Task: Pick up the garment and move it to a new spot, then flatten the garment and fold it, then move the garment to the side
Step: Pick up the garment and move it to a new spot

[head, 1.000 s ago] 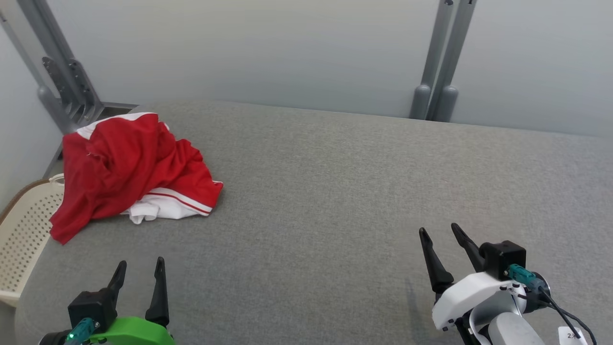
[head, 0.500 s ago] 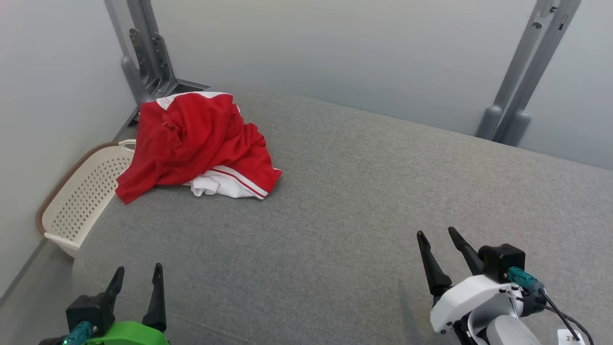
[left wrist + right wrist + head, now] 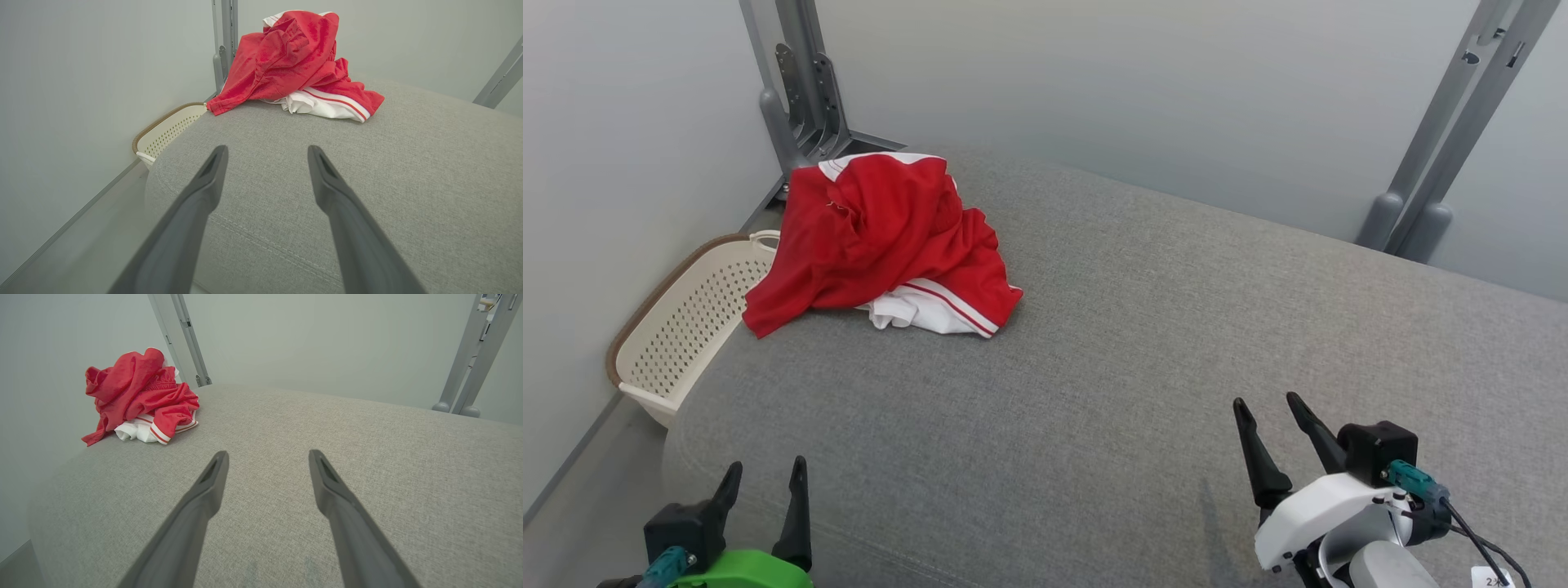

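A crumpled red garment [image 3: 874,237] with white trim lies in a heap at the far left corner of the grey cushioned surface [image 3: 1127,343]. The same garment [image 3: 294,61] lies ahead of the left fingers, and the garment [image 3: 139,396] shows far to the upper left in the right wrist view. My left gripper [image 3: 766,474] hovers open at the lower left, well short of the cloth. My right gripper [image 3: 1267,402] stands open at the lower right, far from it. Nothing sits between either pair of fingers.
A cream perforated basket [image 3: 686,318] stands on the floor beside the surface's left edge, under the garment's hanging corner. Grey metal posts rise at the back left [image 3: 800,90] and back right [image 3: 1445,139]. Pale walls close in behind and on the left.
The head camera has turned left, so the whole picture has shifted right and more of the basket and left wall shows. The garment lies as before; both grippers stay open.
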{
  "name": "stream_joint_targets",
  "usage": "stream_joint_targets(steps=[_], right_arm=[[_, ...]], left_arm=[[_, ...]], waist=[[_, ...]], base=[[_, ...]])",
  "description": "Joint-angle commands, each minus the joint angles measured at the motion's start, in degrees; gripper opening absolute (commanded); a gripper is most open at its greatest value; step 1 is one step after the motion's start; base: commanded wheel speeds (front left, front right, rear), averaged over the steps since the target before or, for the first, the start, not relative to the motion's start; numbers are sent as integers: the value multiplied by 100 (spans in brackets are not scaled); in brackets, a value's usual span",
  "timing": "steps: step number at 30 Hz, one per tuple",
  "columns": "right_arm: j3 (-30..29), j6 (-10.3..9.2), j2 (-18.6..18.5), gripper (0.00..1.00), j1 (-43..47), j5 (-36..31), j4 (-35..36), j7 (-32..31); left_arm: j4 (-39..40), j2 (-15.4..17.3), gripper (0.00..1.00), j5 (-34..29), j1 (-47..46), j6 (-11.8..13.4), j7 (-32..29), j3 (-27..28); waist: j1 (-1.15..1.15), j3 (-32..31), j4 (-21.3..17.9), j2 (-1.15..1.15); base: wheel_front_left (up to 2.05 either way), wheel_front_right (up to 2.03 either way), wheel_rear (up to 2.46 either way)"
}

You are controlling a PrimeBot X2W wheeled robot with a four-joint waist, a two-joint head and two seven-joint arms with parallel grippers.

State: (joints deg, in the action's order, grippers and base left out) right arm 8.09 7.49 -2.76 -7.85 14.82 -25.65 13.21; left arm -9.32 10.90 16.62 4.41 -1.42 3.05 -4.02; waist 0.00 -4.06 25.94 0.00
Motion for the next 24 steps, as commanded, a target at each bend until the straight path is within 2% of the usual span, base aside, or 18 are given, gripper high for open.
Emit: stream_joint_targets(steps=[1, 5, 7, 16, 20, 24], right_arm=[[1, 0, -22, 100, -69, 17, -18, 28], [40, 0, -22, 100, -81, -29, -20, 19], [41, 0, -23, 100, -64, -73, 13, -23], [176, 0, -22, 100, -245, -444, 455, -420], [272, 0, -24, 100, -367, -751, 794, -688], [431, 0, -26, 100, -451, -1002, 1128, -976]], left_arm=[[-12, 49, 100, 17, -48, -48, -56, -46], [-128, 128, 100, 76, -365, -109, -327, -70], [-289, 73, 100, 259, -565, -156, -659, -78], [-1263, 350, 100, 689, -2619, -211, -2149, 36], [-1771, 331, 100, 864, -3537, -6, -2998, 77], [-2109, 421, 100, 888, -4295, 223, -3410, 147]], waist=[[0, -2, -20, 0], [0, 21, -74, 0], [0, 55, -83, 0], [0, 707, -324, 0], [0, 1190, -490, 0], [0, 1624, -741, 0]], base=[[0, 0, 0], [0, 0, 0], [0, 0, 0], [0, 0, 0], [0, 0, 0], [0, 0, 0]])
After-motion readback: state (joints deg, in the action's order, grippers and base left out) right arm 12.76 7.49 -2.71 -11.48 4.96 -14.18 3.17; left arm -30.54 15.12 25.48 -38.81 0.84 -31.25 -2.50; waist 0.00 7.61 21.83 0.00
